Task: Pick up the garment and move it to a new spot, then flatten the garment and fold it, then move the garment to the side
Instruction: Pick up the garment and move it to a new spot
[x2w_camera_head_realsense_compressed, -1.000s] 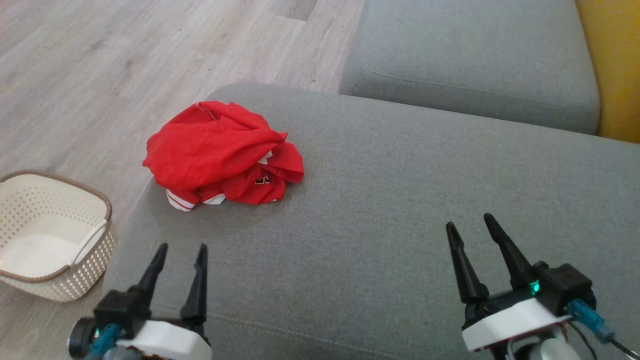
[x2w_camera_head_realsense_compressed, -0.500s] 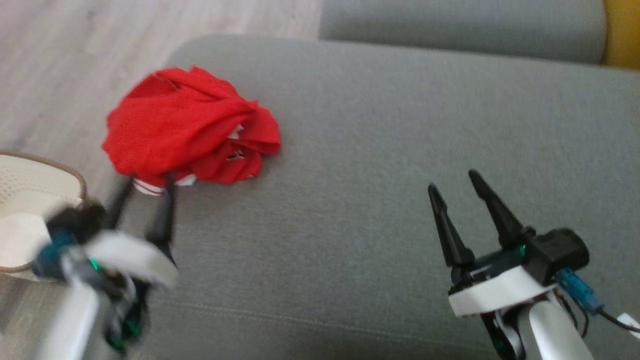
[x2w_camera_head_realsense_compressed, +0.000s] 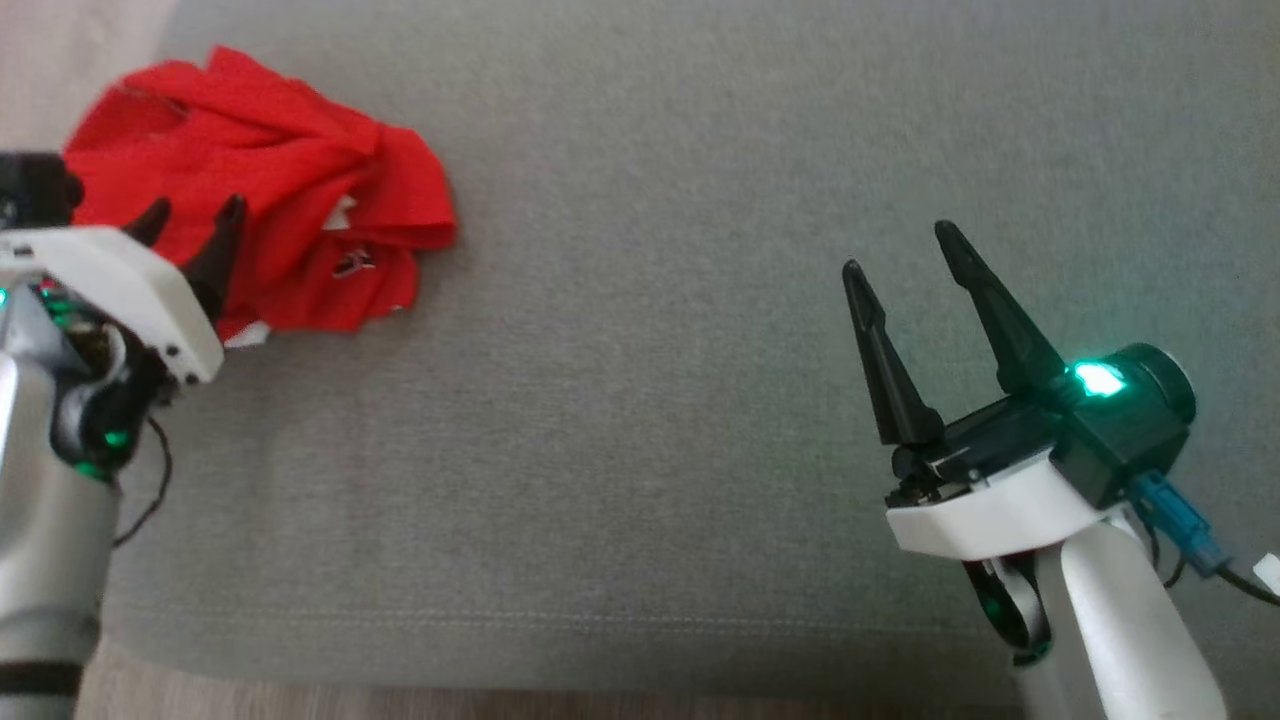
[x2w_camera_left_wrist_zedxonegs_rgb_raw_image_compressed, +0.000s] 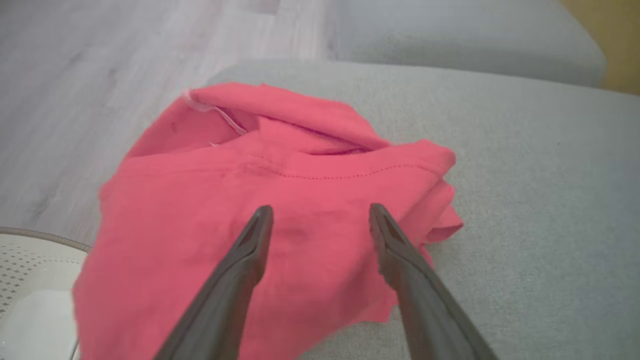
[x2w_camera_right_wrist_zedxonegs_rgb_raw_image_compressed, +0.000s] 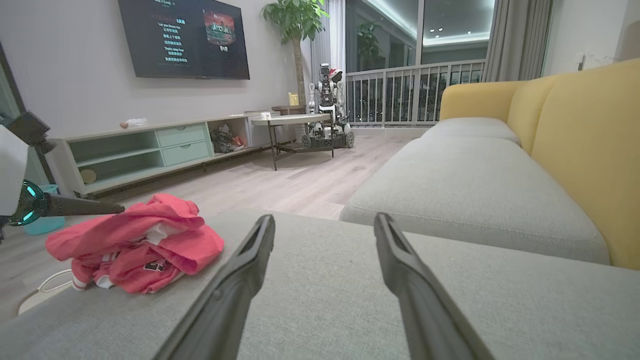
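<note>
The left wrist view is catching a basket beside the cushion. The crumpled red garment is lying at the cushion's left end, the left gripper gaping just over it. The right gripper is gaping, empty, over the cushion's right.

Setting: home living room. Evidence: grey-cushioned, yellow-backed fabric sofa, wall-mounted black flat television, long low cabinet with pale green drawers, tall potted green plant, light wood-plank floor.

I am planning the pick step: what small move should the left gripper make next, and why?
Probably lower the left gripper onto the garment and close: its jaws stand open over the crumpled heap, holding nothing. The right gripper is open, far off.
</note>
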